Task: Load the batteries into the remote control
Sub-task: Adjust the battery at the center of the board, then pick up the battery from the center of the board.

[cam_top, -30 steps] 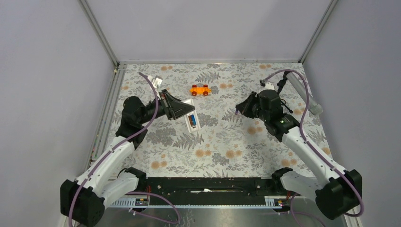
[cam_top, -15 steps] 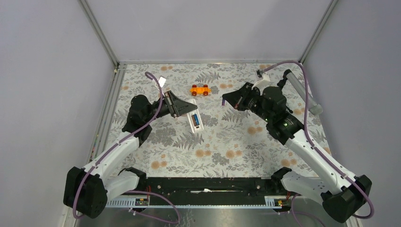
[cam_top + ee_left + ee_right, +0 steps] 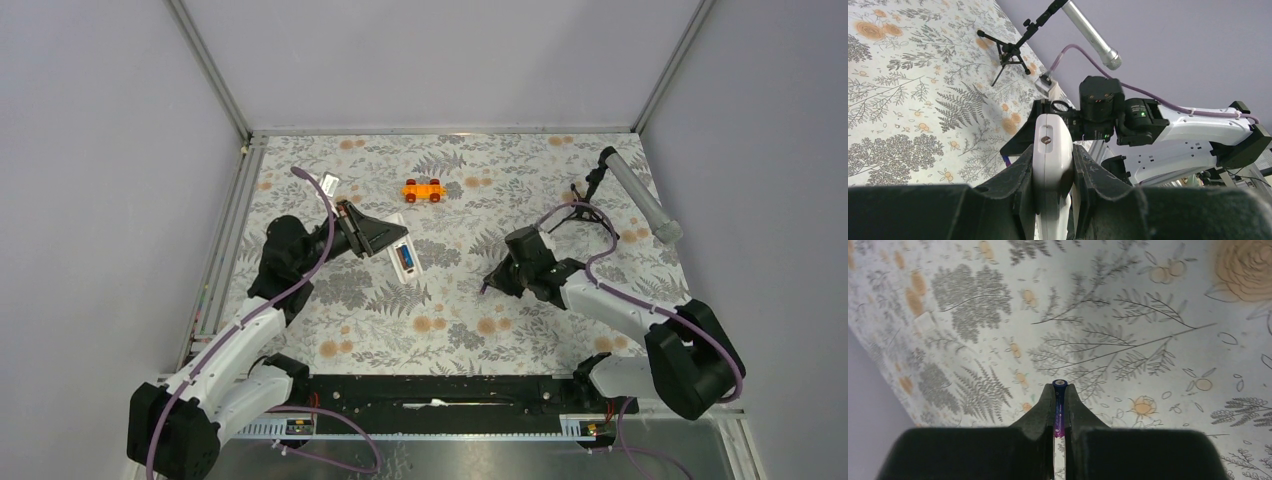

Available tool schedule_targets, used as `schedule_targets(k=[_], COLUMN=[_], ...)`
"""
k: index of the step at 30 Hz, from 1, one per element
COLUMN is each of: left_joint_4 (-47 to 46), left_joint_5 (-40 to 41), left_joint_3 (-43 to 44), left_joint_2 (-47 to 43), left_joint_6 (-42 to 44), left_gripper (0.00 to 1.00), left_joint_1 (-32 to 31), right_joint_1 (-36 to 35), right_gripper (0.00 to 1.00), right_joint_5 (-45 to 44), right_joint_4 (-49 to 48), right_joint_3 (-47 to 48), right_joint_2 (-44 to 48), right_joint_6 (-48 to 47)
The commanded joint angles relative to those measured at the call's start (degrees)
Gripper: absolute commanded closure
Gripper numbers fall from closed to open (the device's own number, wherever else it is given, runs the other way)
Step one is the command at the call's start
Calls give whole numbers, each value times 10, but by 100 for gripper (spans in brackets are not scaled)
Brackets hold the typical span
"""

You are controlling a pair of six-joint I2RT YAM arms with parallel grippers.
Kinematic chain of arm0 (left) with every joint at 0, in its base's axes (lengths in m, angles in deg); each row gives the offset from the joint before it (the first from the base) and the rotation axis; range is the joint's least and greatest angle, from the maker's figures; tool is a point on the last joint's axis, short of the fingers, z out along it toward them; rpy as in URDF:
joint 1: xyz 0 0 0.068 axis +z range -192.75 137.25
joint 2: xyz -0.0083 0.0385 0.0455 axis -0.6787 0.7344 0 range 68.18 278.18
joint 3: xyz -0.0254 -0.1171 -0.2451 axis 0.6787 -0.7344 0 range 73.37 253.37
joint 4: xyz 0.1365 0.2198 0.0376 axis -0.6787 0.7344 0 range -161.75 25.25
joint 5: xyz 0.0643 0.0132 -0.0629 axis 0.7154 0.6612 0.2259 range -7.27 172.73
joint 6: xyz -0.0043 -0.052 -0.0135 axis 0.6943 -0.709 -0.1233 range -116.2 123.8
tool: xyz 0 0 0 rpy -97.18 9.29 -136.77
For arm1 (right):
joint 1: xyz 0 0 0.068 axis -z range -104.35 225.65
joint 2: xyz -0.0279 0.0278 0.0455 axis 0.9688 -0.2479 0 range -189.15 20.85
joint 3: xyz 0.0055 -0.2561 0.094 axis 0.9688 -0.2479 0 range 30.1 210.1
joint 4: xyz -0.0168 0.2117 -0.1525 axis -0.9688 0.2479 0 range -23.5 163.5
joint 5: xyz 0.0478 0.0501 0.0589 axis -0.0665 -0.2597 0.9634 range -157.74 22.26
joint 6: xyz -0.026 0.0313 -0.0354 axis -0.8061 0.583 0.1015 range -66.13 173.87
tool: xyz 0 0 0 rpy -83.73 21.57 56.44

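Top view: the orange toy car (image 3: 423, 190) serves as my reference. The left gripper (image 3: 385, 240) sits near the car, on its near-left side, clamped on one end of the remote control (image 3: 405, 257). The remote is held above the floral table (image 3: 450, 330) with its back facing up, just nearer the arm bases than the car. A blue-and-red battery in the bay (image 3: 408, 257) is visible in that back. The right gripper (image 3: 492, 283) is low over the table, well apart from the car on its near-right side, jaws together. What it holds is too small to confirm from here. The grey tube on its tripod (image 3: 640, 195) stands far to the car's right. Left wrist view: I see both fingers (image 3: 1020, 177) pressed flat against the sides of the white remote, which stands edge-on between them. The right arm (image 3: 1128, 120) lies beyond it, with the tube and tripod behind. The car does not appear in this view. Right wrist view: the fingers (image 3: 1045, 407) are nearly touching, pinching a thin blue-purple battery (image 3: 1058, 410) lengthwise. Its round end protrudes just past the fingertips, above the table print. The car is not visible here either.
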Motion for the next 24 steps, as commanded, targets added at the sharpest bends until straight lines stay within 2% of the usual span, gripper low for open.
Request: schedule_targets(k=[1, 4, 10, 15, 18, 22, 24], left_joint_4=[-35, -53, -78, -75, -61, 30, 56], left_joint_5=[13, -2, -85, -96, -95, -78, -71], left_joint_3=[3, -3, 8, 7, 8, 39, 50], left_joint_2=[-22, -25, -32, -66, -77, -93, -102], left_joint_6=[28, 31, 50, 74, 85, 132, 149], left_gripper=[100, 100, 100, 100, 100, 100, 100], left_joint_1=[1, 2, 0, -2, -3, -3, -3], right_joint_1=[-10, -10, -10, -10, -10, -10, -10], right_gripper=[100, 100, 100, 95, 85, 56, 45], right_joint_5=[-45, -51, -76, -70, -67, -92, -111], right_joint_4=[-12, -12, -5, -7, -3, 35, 60], right_joint_3=[-22, -41, -46, -44, -33, 14, 43], right_joint_2=[-17, -19, -35, -60, -70, -57, -45], right_joint_6=[66, 78, 85, 90, 85, 19, -28])
